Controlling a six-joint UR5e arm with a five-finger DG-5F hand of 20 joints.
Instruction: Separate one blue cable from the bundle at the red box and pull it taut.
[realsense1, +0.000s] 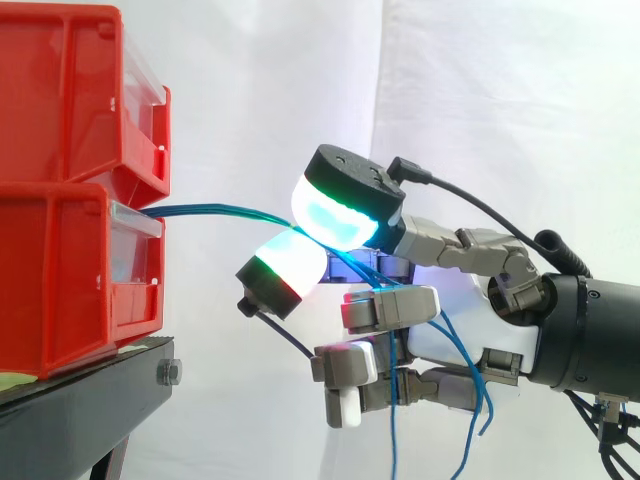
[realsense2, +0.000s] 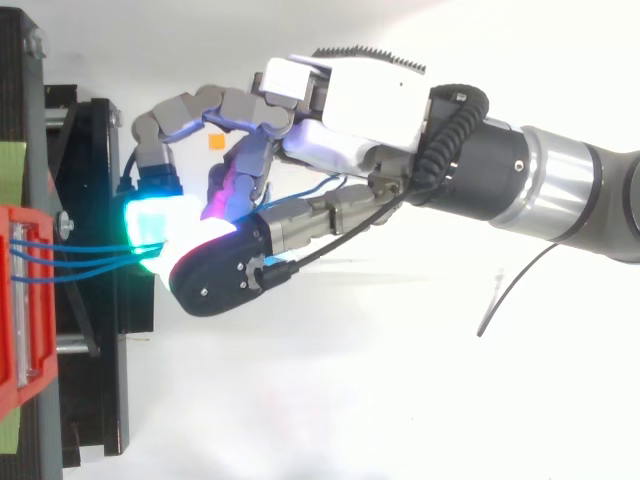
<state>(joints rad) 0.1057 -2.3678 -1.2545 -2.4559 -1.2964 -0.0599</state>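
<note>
- Robot hand (realsense2: 370, 100) pinches blue cables (realsense1: 210, 208) between glowing fingertips (realsense1: 335, 215).
- They run nearly straight from the red box (realsense1: 60, 270); loose ends dangle below the palm.

You have the black stand (realsense1: 95, 395) directly beneath the lower red bin (realsense1: 55, 285), which rests on its top. A second red bin (realsense1: 60, 90) is stacked on the lower red bin. A pale green strip (realsense1: 15, 380) shows under the lower red bin's base, and a bolt (realsense1: 168, 373) sits in the stand's edge just below its front corner.
</note>
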